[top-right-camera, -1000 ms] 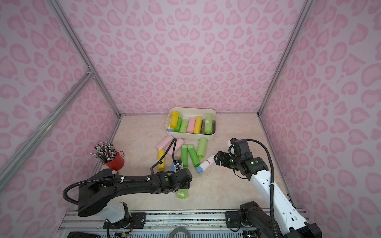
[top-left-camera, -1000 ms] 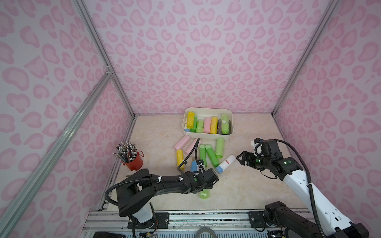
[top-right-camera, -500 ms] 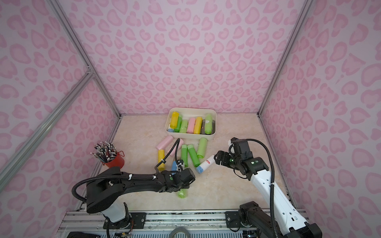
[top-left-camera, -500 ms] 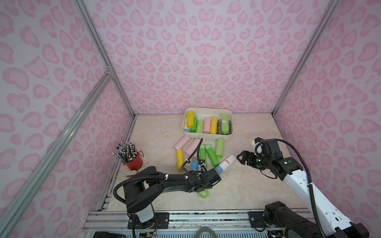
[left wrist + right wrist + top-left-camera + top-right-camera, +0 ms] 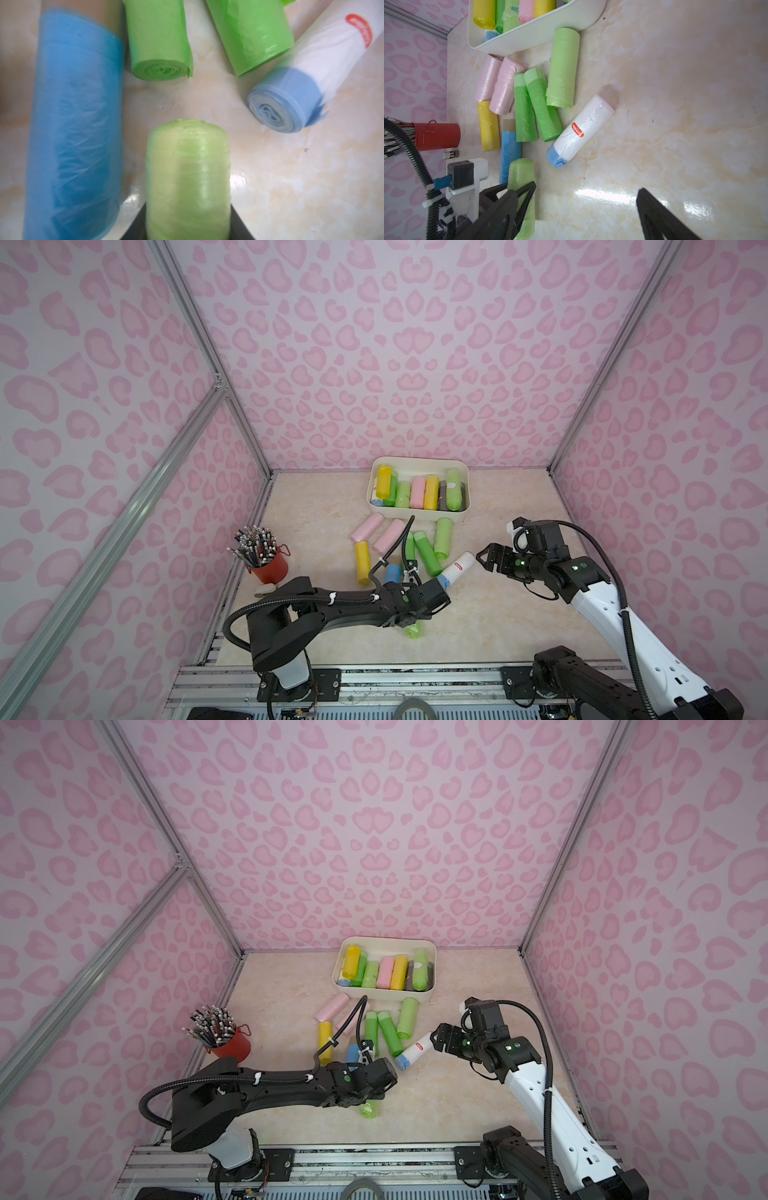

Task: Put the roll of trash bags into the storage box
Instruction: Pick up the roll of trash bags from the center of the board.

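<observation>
Left gripper (image 5: pixel 187 225) pinched the pale roll (image 5: pixel 187 162) near its middle, 6 o'clock of the pile (image 5: pixel 427 553); box (image 5: pixel 419 460) at 12. Right gripper (image 5: pixel 484 562) spread, empty. We judged the roll light, squashy, slick.

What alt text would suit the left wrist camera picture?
A pale green roll sits clamped in the left gripper's dark jaws. Near it on the cream table lie a blue roll, two green rolls and a white roll.

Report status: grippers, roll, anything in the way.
Left gripper shut on pale green roll, near side. Right gripper open, empty, beside white roll. Storage box far side; loose rolls lie between.
</observation>
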